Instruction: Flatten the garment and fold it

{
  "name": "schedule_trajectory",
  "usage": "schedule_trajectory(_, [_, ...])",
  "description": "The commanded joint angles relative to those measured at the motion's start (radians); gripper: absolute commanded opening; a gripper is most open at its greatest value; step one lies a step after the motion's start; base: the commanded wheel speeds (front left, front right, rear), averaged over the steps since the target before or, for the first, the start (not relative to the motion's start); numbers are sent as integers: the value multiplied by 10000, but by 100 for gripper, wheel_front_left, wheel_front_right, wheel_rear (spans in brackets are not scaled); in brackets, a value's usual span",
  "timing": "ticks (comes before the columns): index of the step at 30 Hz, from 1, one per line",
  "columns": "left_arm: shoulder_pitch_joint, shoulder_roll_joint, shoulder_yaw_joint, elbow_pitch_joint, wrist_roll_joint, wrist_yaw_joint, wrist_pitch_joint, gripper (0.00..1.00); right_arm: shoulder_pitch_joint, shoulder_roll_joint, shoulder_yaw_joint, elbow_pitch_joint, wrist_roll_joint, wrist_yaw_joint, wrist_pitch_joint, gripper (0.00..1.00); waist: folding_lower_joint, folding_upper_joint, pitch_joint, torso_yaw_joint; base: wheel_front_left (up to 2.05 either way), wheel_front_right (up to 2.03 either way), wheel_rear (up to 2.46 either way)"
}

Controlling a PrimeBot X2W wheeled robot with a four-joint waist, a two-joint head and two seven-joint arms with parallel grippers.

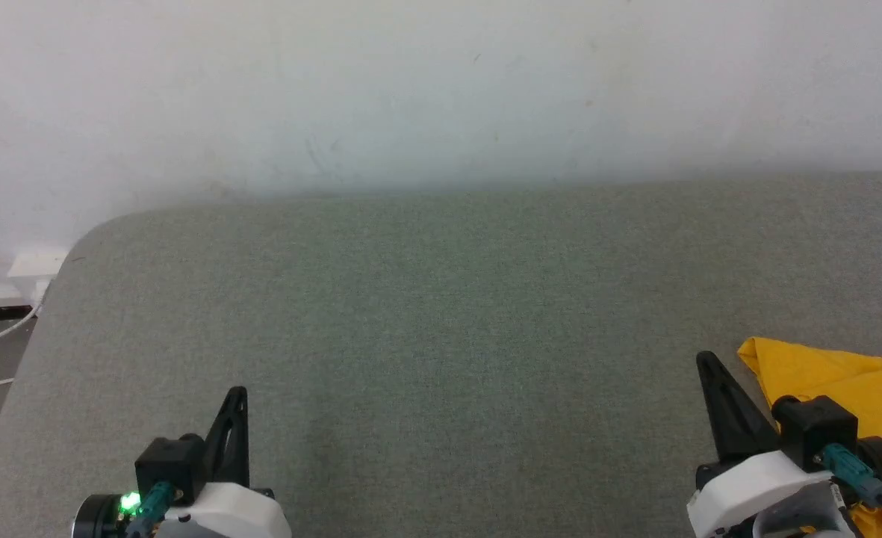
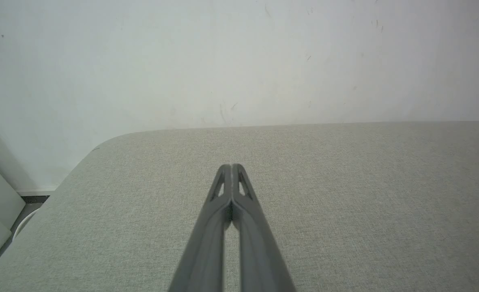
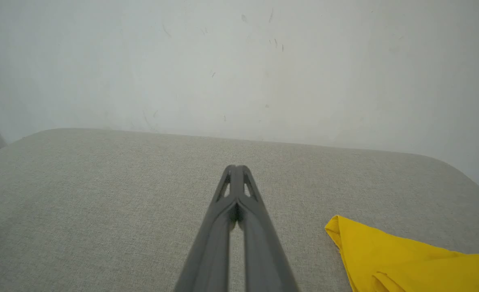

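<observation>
Lying rumpled on the grey table (image 1: pixel 441 336): the garment (image 1: pixel 874 396).

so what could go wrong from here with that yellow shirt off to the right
1. The garment lies rumpled at the right of the grey surface, partly cut off in the head view, so a corner grab may be a guess.
2. Both grippers are shut: the right gripper would likely shove the cloth unless it opens first.
3. The left gripper sits far from the cloth, so a one-handed drag could bunch it more.
</observation>
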Motion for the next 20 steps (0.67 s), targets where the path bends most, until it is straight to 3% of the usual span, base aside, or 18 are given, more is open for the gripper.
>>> schedule_trajectory(1, [-180,-41,13,-69,140,-6,60,0,-142,36,-23,-65,-67,-12,62,0,-1,0,6,2,0,0,0])
schedule_trajectory(20, [-397,-209,19,-316,407,-8,448,0,-336,54,-78,-108,-270,-16,301,0,-1,0,117,30,0,0,0])
